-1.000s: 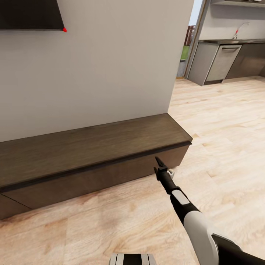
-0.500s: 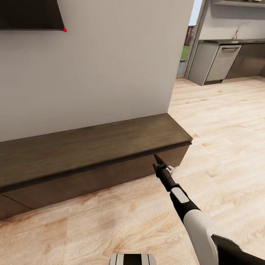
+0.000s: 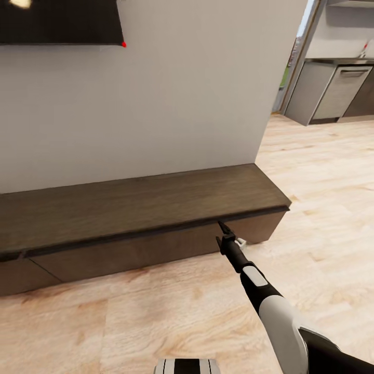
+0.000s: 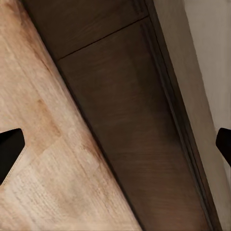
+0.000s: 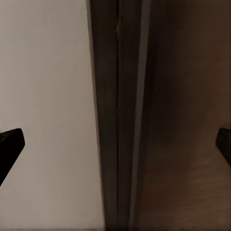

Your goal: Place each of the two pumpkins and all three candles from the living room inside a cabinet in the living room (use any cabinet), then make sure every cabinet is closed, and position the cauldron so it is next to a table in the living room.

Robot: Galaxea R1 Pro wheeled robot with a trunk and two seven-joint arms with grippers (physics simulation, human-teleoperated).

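Observation:
The cabinet (image 3: 135, 208) is a long, low, dark-brown unit along the grey wall, and its drawer fronts sit flush. My right arm reaches forward across the floor. Its gripper (image 3: 223, 228) is at the lip under the cabinet's top, near the right end. In the right wrist view the right gripper (image 5: 115, 144) is open, with the dark edge of the cabinet (image 5: 125, 115) between its fingertips. The left gripper (image 4: 115, 144) is open too, over a cabinet front (image 4: 130, 115) and the floor. Pumpkins, candles and cauldron are out of view.
A dark screen (image 3: 57, 21) hangs on the wall above the cabinet. The wall ends at a corner (image 3: 259, 130). Beyond it, grey kitchen units (image 3: 337, 88) stand at the far right. Light wooden floor (image 3: 156, 317) stretches in front of and to the right of the cabinet.
The whole head view has shifted, so the camera has turned left and shows more of the cabinet's left part. The right gripper stays at the cabinet's lip.

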